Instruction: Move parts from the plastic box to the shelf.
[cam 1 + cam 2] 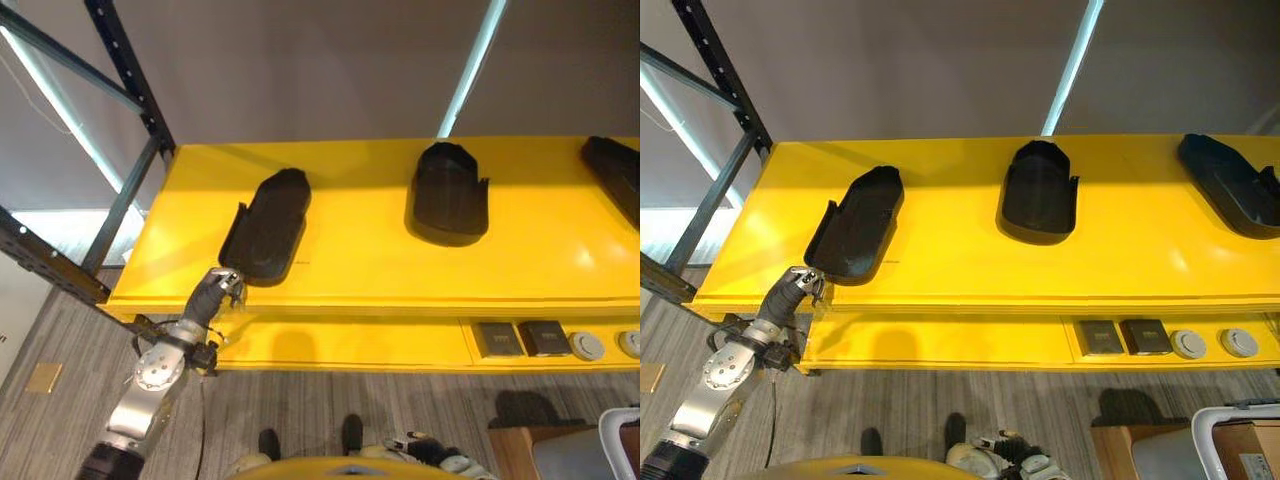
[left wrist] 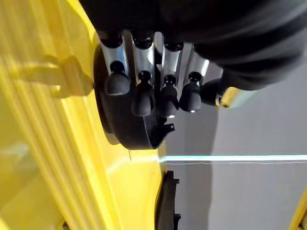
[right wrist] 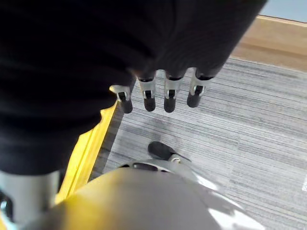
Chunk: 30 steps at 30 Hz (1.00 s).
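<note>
left hand (image 1: 220,291): at the yellow shelf (image 1: 380,270) front edge near its left corner, fingers relaxed, holding nothing | black part (image 1: 268,226): on the shelf top just beyond the fingertips, long axis front-to-back | right hand (image 3: 158,93): over floor, fingers loose, empty.

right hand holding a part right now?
No. In the right wrist view the right hand hangs over grey carpet, its fingers straight and holding nothing.

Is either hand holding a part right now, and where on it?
Nothing is gripped. The left hand rests curled fingers against the near end of the leftmost black part on the yellow shelf. The right hand hangs open over the floor.
</note>
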Available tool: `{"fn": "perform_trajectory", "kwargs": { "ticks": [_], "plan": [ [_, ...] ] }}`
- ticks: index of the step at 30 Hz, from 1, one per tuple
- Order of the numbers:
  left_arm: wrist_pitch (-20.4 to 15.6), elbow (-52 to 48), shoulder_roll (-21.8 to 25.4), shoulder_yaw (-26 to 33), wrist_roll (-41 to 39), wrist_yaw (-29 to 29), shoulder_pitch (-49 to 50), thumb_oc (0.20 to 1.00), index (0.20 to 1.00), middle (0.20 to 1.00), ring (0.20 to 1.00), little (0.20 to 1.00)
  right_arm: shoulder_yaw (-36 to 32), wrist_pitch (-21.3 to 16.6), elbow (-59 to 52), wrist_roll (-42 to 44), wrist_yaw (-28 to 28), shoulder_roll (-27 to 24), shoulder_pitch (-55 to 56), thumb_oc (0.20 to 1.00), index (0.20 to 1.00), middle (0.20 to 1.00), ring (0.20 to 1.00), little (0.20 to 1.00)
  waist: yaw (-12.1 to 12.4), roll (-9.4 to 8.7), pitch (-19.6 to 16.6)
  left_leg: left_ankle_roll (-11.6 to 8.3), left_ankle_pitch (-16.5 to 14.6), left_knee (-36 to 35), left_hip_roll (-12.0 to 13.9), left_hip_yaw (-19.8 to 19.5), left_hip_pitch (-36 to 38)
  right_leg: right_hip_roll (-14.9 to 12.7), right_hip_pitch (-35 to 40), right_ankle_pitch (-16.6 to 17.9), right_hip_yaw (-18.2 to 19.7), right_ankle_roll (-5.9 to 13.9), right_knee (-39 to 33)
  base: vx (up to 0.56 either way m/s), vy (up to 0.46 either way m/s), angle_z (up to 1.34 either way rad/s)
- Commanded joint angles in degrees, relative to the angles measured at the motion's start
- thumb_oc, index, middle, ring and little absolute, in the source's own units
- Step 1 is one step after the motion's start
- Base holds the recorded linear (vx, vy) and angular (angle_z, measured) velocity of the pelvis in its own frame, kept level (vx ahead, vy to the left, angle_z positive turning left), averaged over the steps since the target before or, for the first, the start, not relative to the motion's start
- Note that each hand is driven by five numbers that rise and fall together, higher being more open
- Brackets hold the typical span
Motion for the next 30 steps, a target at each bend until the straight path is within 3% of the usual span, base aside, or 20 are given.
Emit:
{"fn": "perform_trajectory", "kwargs": {
  "ticks": [1,13,30],
  "plan": [
    [-2.6,-0.4,0.4,1.1,-1.3,0.5,-2.9,0.2,0.2,0.2,0.2,0.2,2.1,0.7,3.2,1.2,-0.7,1.8,0.6,1.0,1.0,1.0,1.0,1.0,-0.7,-2.84,0.3,-1.71,-6.0,-0.3,3.5,-3.2,1.9,-3.4,3.9,-7.5,-0.3,4.78,0.1,0.03,-0.011,-0.16],
    [-1.8,8.7,-3.4,-0.2,-3.0,3.0,-7.9,0.2,0.2,0.2,0.2,0.2,2.3,0.6,1.5,2.3,-1.4,1.6,0.1,1.0,1.0,1.0,1.0,1.0,-2.8,-2.5,0.8,-1.97,-5.6,-0.3,3.9,-1.8,0.3,-2.8,1.5,-7.1,1.0,4.71,0.1,0.0,-0.005,-0.04],
    [-3.6,13.9,-4.4,0.5,-2.8,7.9,-16.5,0.2,0.2,0.2,0.2,0.2,3.3,0.3,0.3,3.7,-2.5,1.7,-0.5,1.0,1.0,1.0,1.0,1.0,-4.5,-2.69,1.4,-2.23,-4.6,-0.3,4.5,-0.7,-2.5,-1.6,-1.7,-6.7,2.2,4.4,0.1,-0.01,-0.013,-0.07]
  ]
}}
